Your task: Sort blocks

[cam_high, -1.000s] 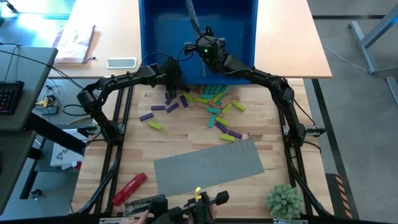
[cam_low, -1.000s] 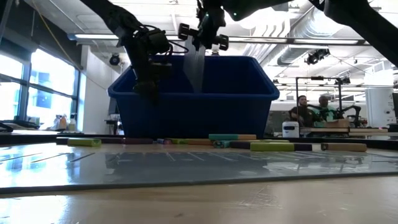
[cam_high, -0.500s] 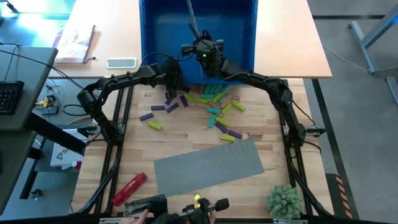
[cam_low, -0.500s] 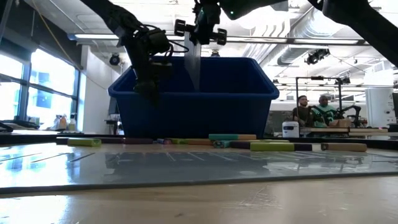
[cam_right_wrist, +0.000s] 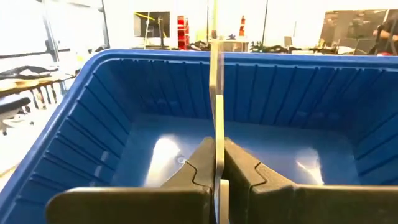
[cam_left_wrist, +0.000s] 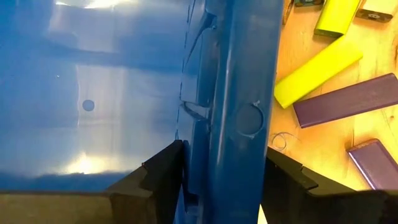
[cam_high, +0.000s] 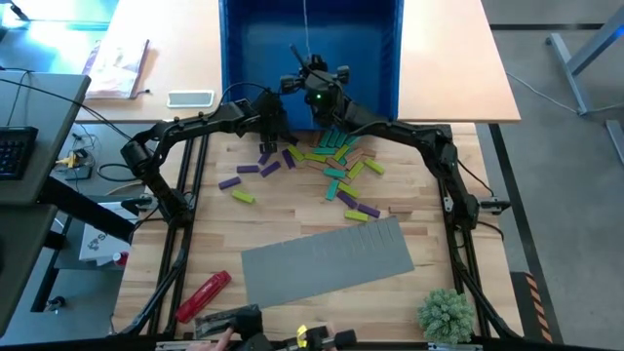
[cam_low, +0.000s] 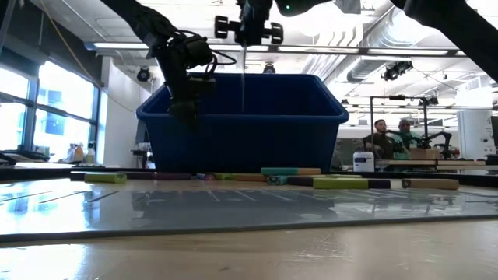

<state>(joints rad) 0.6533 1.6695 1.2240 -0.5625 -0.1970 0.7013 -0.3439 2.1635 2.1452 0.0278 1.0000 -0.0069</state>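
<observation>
A big blue bin (cam_high: 234, 58) blocks the surface's far side. My left hand (cam_left_wrist: 214, 180) straddles its near wall, clamped. My right hand (cam_right_wrist: 216, 171) pinches a thin grey sheet (cam_right_wrist: 215, 93) upright above it. Blocks (cam_high: 331, 166) lie scattered just in front of the bin.

The right gripper (cam_right_wrist: 216, 163) pinches a thin grey sheet (cam_right_wrist: 215, 93) edge-on, upright over the empty blue bin (cam_right_wrist: 93, 118)
</observation>
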